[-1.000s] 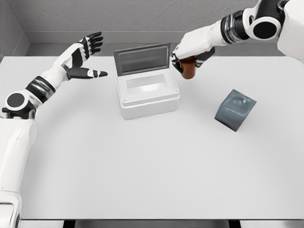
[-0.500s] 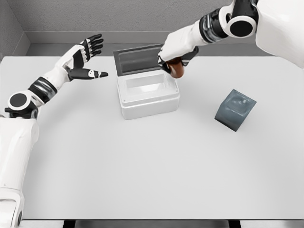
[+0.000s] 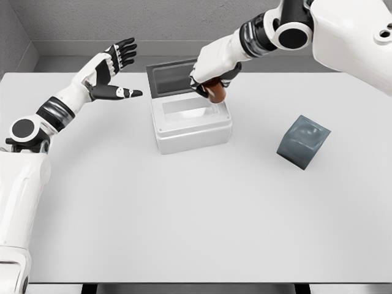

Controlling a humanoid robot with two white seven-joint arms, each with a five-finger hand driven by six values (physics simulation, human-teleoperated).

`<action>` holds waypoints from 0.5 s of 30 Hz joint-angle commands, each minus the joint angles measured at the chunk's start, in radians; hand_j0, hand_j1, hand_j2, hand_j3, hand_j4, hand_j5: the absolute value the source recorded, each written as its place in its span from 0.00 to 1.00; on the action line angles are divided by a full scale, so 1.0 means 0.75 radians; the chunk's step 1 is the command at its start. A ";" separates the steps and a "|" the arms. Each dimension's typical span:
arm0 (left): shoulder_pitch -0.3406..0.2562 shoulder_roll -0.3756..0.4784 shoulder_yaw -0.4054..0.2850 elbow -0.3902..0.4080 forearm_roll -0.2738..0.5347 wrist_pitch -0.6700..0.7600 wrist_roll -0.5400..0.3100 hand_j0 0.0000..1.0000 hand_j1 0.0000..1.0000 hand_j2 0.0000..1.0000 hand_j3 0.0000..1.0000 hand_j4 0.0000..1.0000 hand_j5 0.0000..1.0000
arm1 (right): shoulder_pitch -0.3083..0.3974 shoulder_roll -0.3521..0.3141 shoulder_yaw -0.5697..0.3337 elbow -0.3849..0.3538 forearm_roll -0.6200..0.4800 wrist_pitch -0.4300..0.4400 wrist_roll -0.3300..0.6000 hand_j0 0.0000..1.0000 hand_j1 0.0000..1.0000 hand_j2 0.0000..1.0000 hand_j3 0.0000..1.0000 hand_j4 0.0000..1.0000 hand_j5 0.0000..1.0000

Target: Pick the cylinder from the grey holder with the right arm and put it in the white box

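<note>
My right hand (image 3: 207,86) is shut on the brown cylinder (image 3: 215,93), which shows below the fingers. It hangs over the right rear part of the white box (image 3: 191,125), just above the rim. The box's grey lid (image 3: 174,76) stands open behind it. The grey holder (image 3: 302,140) sits tilted on the table to the right, with nothing in it. My left hand (image 3: 113,70) is held up at the far left with its fingers spread, holding nothing.
The white table (image 3: 184,208) stretches wide in front of the box and holder. A grey wall (image 3: 153,24) runs along the back edge.
My right hand has carried the cylinder leftward, from beside the box's right side to over its opening. The left arm has barely moved.
</note>
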 commanded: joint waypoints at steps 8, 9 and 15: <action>0.000 -0.002 0.009 -0.001 0.035 0.092 0.000 1.00 1.00 1.00 1.00 1.00 1.00 | 0.004 0.011 0.007 0.008 -0.004 0.002 0.000 0.35 0.35 0.35 0.35 0.35 0.35; 0.000 -0.002 0.005 -0.003 0.041 0.092 0.000 1.00 1.00 1.00 1.00 1.00 1.00 | 0.004 0.011 0.017 0.012 -0.004 0.002 0.000 0.35 0.35 0.35 0.35 0.35 0.35; 0.012 -0.006 0.000 -0.048 0.062 0.092 0.000 1.00 1.00 1.00 1.00 1.00 1.00 | 0.004 0.056 0.025 0.061 -0.004 0.002 0.000 0.35 0.35 0.35 0.35 0.35 0.35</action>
